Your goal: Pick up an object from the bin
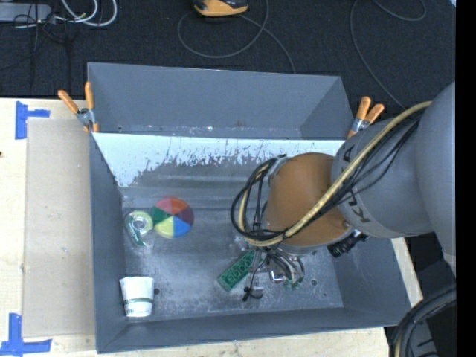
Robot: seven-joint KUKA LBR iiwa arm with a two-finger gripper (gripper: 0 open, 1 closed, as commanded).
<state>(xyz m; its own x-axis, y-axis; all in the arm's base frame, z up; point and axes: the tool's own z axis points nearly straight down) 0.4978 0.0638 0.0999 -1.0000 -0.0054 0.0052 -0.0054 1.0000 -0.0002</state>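
Green piece: a flat, oblong green thing [236, 272] lies on the floor of the bin [223, 106], near the front wall and right of the middle.
Long axis: it runs slantwise, from its lower-left end up to the right, and the upper-right end points into the end effector.
End effector [274, 271]: low over the bin floor, just right of the green piece and against its upper-right end; whether it is wide or narrow cannot be told, nor whether it grips the piece.
Wrist: an orange cover [305, 192] sits above the end effector, with black cables [249, 203] looped on its left side.
Ball: a ball [172, 217] in red, green, blue and yellow segments lies left of centre, well apart from the green piece.
Ring: a pale, clear ring [138, 226] touches the ball's left side.
Cup: a white cup [137, 296] stands in the front-left corner.
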